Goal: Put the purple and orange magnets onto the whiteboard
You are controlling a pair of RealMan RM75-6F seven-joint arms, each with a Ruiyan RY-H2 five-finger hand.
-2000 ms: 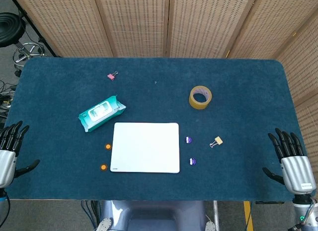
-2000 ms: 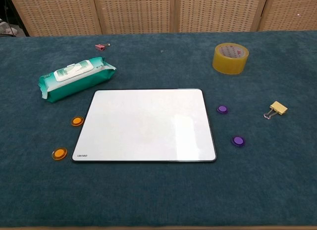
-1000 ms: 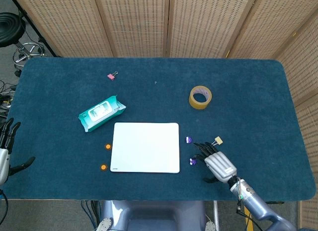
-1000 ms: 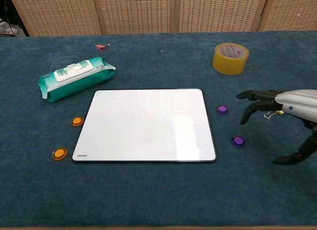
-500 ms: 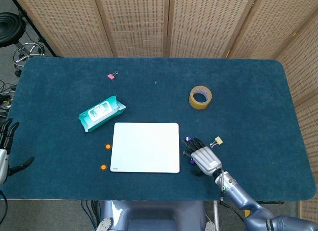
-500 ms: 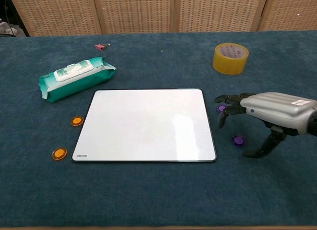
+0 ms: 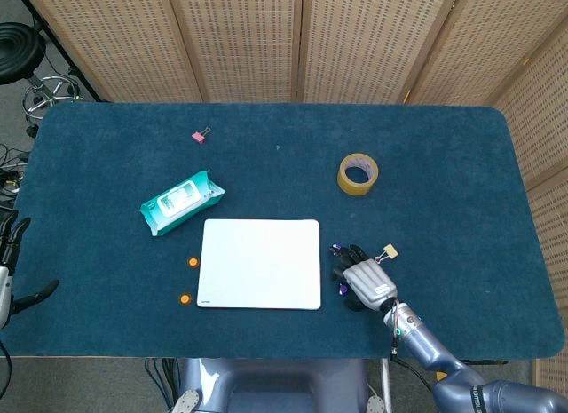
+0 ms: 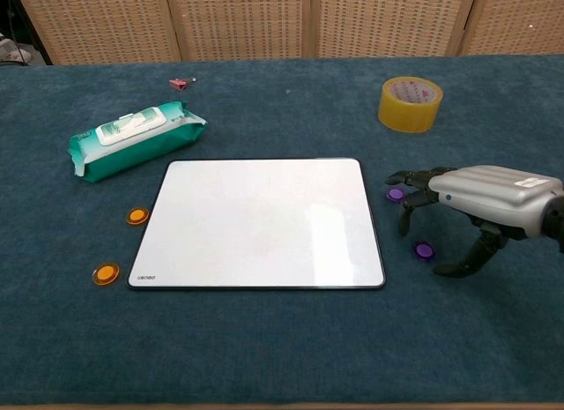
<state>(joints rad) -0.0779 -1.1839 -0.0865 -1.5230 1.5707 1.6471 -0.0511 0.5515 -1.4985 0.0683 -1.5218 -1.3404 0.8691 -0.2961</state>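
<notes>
- The left hand (image 7: 7, 271) is cut off by the head view's left edge and lies outside the chest view.
- The right hand (image 8: 489, 198) runs off the chest view's right edge at the wrist.
- In the head view the right hand leaves most of the near purple magnet (image 7: 341, 289) in view.
- The far purple magnet (image 8: 396, 195) sits partly behind the fingertips (image 8: 394, 177); contact cannot be told.

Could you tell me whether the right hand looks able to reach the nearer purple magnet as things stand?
Probably yes: the right hand hovers open right over the nearer purple magnet, fingers arched beside it, and nothing lies between them.
</notes>
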